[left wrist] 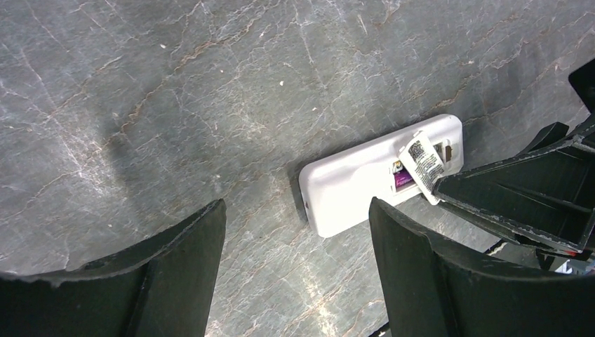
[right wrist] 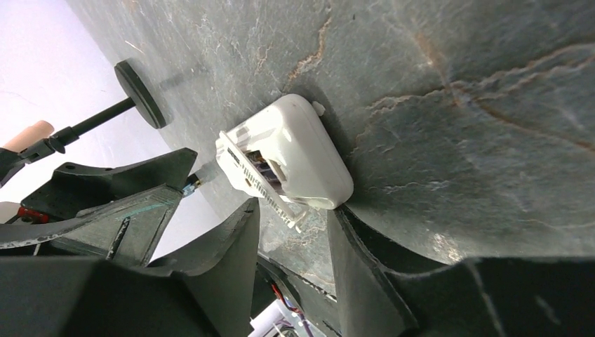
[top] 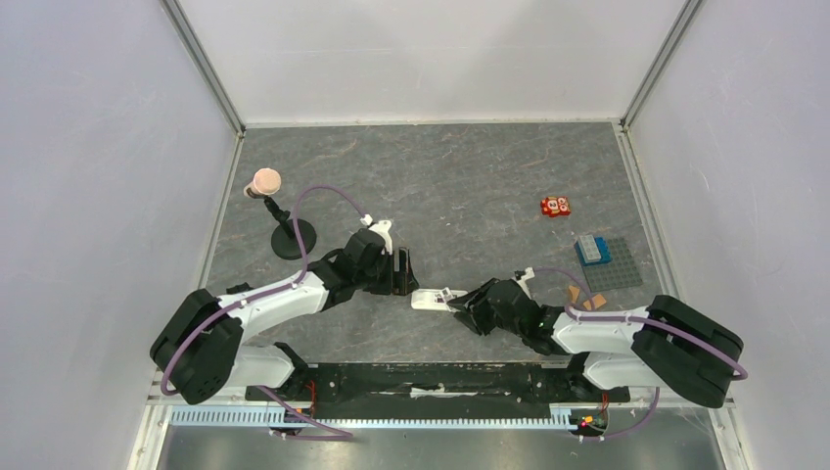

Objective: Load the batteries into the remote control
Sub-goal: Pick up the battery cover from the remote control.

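Observation:
The remote control (top: 429, 299) (left wrist: 354, 188) (right wrist: 312, 151) lies back-up on the grey table between the arms. Its bay is uncovered, and one of the batteries, purple (left wrist: 403, 181) (right wrist: 262, 167), sits inside. A white cover (left wrist: 422, 160) (right wrist: 254, 177) stands tilted on edge over the bay. My right gripper (top: 458, 302) (right wrist: 295, 210) is open at the remote's end; the cover's lower corner lies between its fingertips, and one finger (left wrist: 505, 189) touches the cover's edge. My left gripper (top: 401, 270) (left wrist: 296, 210) hangs wide open and empty, just short of the remote's other end.
A black stand (top: 292, 238) with a pinkish knob (top: 266, 183) is at the back left. At the right are a small red block (top: 555, 207), a blue ridged box (top: 591, 250) on a grey-green plate (top: 619, 269), and tan wooden pieces (top: 585, 297). Walls enclose three sides.

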{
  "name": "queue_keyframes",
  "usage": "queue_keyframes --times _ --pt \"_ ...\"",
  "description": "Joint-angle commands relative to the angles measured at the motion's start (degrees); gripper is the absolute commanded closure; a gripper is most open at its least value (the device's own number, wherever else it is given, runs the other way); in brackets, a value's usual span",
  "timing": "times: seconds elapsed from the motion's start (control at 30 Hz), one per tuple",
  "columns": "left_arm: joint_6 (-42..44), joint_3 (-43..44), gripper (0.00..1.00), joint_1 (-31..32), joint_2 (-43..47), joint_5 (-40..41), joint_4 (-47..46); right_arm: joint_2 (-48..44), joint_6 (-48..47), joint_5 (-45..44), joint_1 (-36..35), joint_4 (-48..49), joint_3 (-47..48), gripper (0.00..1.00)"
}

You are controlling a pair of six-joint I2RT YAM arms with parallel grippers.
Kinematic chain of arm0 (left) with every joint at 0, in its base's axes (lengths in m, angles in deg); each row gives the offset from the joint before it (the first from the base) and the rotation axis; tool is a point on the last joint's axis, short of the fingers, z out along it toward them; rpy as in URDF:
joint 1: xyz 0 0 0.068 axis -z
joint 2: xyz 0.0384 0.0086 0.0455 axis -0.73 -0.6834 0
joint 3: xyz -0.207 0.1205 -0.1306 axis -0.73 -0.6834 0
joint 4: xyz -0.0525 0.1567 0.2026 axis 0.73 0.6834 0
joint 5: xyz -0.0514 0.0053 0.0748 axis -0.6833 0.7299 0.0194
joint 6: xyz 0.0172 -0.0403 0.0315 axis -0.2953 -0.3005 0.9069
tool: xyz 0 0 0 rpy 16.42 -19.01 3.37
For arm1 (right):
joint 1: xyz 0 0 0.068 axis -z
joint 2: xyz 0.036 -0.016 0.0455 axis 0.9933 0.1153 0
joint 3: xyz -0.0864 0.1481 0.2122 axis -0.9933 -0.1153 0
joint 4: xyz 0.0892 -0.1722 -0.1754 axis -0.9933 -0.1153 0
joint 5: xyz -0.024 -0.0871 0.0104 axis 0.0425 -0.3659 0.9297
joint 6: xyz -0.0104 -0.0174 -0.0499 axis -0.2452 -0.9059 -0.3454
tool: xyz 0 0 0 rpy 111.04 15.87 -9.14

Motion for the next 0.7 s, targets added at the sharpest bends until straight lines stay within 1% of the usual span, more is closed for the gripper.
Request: queue_keyframes --times 0.0,0.2,0.53,0.67 --pt "0.38 -0.36 0.2 -0.06 1.85 1.65 -1.59 0.82 0.23 -2.55 -0.25 3.39 -0.37 0.58" --pt "0.38 -0.62 0.2 -0.08 2.08 1.65 -1.43 1.57 0.52 -1.77 -0.25 3.96 -0.37 0.65" --pt "0.28 -0.94 0.2 -0.08 2.57 2.01 -1.27 0.78 0.63 -1.35 -0.24 3.67 -1.08 0.84" --pt "0.31 -1.02 0.2 -0.12 2.91 2.18 -1.08 -0.19 0.5 -1.38 -0.26 3.17 -1.2 0.89"
